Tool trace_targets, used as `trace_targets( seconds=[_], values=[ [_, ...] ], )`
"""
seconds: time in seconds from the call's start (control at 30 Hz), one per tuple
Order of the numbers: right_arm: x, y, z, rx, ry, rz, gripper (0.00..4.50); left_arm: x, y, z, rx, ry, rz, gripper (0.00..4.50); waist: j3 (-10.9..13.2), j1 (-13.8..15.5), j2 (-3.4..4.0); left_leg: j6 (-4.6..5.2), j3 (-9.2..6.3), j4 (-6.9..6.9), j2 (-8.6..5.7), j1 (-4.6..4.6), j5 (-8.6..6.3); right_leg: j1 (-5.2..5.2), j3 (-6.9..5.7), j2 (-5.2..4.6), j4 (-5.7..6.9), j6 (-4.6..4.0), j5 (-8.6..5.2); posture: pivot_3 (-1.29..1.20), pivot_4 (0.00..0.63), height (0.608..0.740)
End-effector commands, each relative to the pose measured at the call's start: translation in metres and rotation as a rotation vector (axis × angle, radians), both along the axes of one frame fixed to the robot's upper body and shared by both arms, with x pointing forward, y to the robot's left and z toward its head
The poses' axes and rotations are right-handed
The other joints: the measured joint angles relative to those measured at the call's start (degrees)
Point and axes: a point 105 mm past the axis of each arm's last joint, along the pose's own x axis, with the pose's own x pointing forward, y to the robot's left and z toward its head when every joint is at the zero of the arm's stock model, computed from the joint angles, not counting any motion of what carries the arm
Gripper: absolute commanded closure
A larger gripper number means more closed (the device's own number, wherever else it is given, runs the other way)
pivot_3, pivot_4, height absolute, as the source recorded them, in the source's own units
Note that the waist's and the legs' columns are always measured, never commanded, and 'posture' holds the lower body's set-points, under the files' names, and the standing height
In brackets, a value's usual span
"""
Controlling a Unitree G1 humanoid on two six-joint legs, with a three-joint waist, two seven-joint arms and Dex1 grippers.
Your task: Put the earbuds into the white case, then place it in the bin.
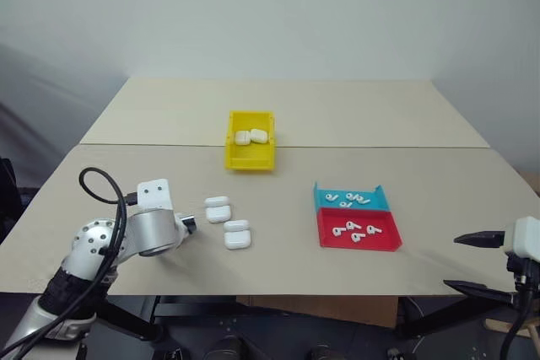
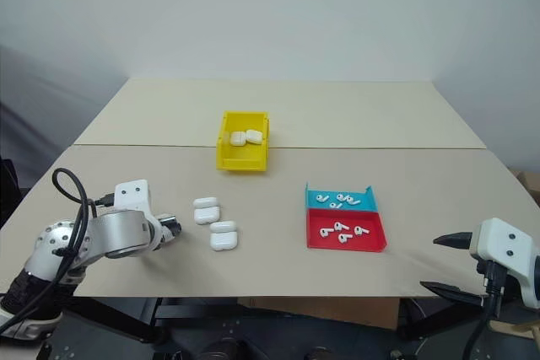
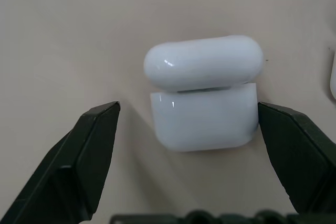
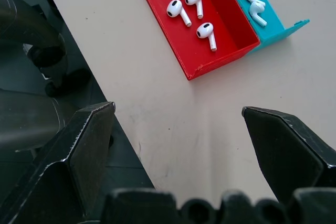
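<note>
Two white cases lie on the table, one (image 1: 218, 208) a little behind the other (image 1: 237, 234). My left gripper (image 1: 189, 225) is just left of them, open. In the left wrist view a case (image 3: 205, 95) lies flat between its spread fingers (image 3: 97, 145), untouched. The yellow bin (image 1: 250, 160) stands at mid-table with two more cases (image 1: 251, 137) inside. Several earbuds (image 1: 356, 232) lie in the red tray (image 1: 388, 240), and more earbuds (image 1: 350, 198) lie in the blue tray (image 1: 381, 201). My right gripper (image 1: 456, 263) hangs open over the table's front right edge, short of the trays.
The red tray (image 4: 184, 59) and blue tray (image 4: 286, 27) sit one behind the other right of centre, the blue one at the back. A seam runs across the table under the bin. The table's front edge (image 4: 121, 145) lies below my right gripper (image 4: 177, 113).
</note>
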Motion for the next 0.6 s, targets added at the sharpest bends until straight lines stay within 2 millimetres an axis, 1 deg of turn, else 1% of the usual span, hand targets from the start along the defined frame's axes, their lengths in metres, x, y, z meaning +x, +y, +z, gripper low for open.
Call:
trace_targets(
  seconds=[0.03, 0.2, 0.33, 0.4, 0.6],
  values=[
    [0.0004, -0.0011, 0.0099, -0.015, -0.048, -0.007, 0.00, 0.0016, -0.0026, 0.0034, -0.010, -0.015, -0.025, 0.04, 0.0, 0.0, 0.00, 0.00, 0.00, 0.00, 0.00, -0.01, 0.00, -0.01, 0.00, 0.00, 0.00, 0.00, 0.00, 0.00, 0.150, 0.740],
    [-0.0011, -0.0001, 0.0086, -0.017, -0.047, -0.007, 0.00, -0.0020, -0.0101, -0.0017, -0.038, -0.006, -0.017, 0.04, 0.0, 0.1, 0.00, 0.01, -0.02, 0.00, 0.00, -0.04, 0.00, -0.03, -0.01, 0.00, 0.00, 0.01, 0.01, 0.00, 0.150, 0.740],
    [-0.0011, -0.0002, 0.0070, -0.020, -0.047, -0.009, 0.00, -0.0030, -0.0066, -0.0032, -0.037, 0.002, 0.011, 0.04, 0.0, 0.0, 0.01, 0.00, -0.03, 0.00, 0.00, -0.03, 0.00, -0.02, 0.00, -0.01, 0.00, 0.01, 0.02, 0.00, 0.150, 0.740],
    [-0.0005, 0.0000, 0.0068, -0.021, -0.047, -0.009, 0.00, -0.0028, -0.0018, -0.0022, -0.022, 0.004, 0.038, 0.04, 0.0, -0.1, 0.00, 0.00, -0.03, 0.00, 0.01, -0.02, 0.00, -0.02, 0.01, -0.01, 0.00, 0.00, 0.03, 0.00, 0.150, 0.740],
    [0.0012, 0.0003, 0.0068, -0.022, -0.049, -0.007, 0.00, -0.0014, -0.0006, 0.0006, 0.000, -0.009, 0.040, 0.04, 0.0, 0.0, 0.00, -0.02, -0.02, 0.00, 0.01, -0.02, 0.00, -0.02, 0.00, 0.00, 0.00, -0.01, 0.05, 0.00, 0.150, 0.740]
  ],
)
